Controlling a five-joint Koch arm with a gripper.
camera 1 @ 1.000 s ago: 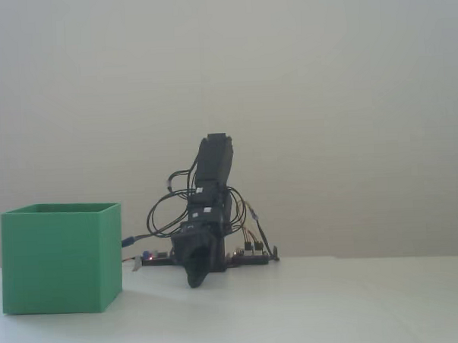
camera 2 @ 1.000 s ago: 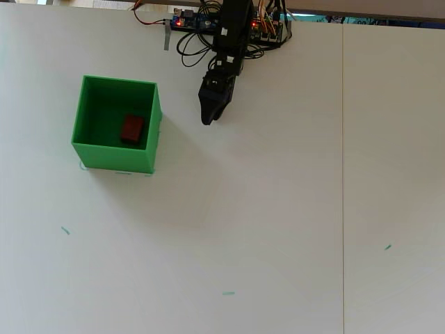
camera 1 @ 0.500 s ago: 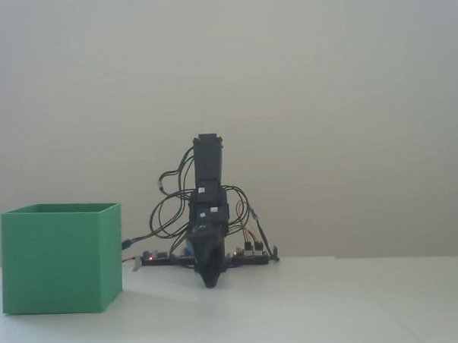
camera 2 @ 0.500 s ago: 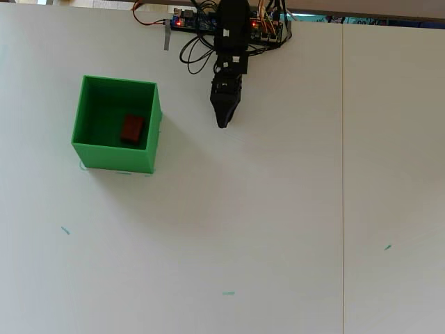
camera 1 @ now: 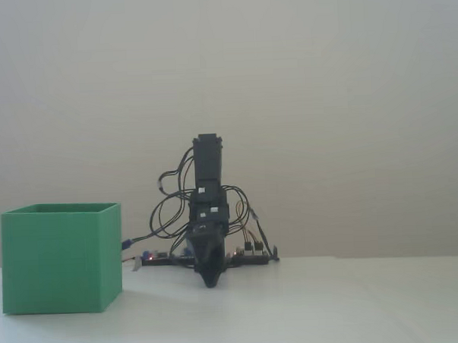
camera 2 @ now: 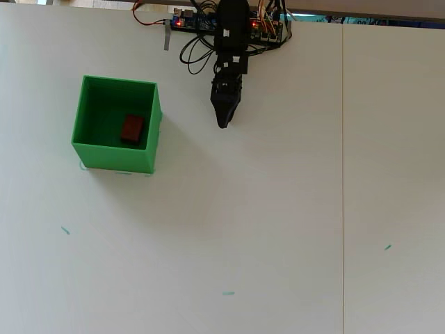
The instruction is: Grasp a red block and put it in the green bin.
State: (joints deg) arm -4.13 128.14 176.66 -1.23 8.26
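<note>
The red block lies on the floor of the green bin, seen only from overhead. In the fixed view the green bin stands at the left and its walls hide the block. My black gripper points down at the table to the right of the bin, well apart from it. Its jaws are together with nothing between them. In the fixed view the gripper hangs just above the table in front of the arm's base.
The arm's base board with its wires sits at the table's far edge. A seam runs down the white table on the right. Small green marks dot the surface.
One second ago the gripper pointed toward the bin; it swung right to point straight out from the base and has held still for the last half second. Block and bin have not moved.
</note>
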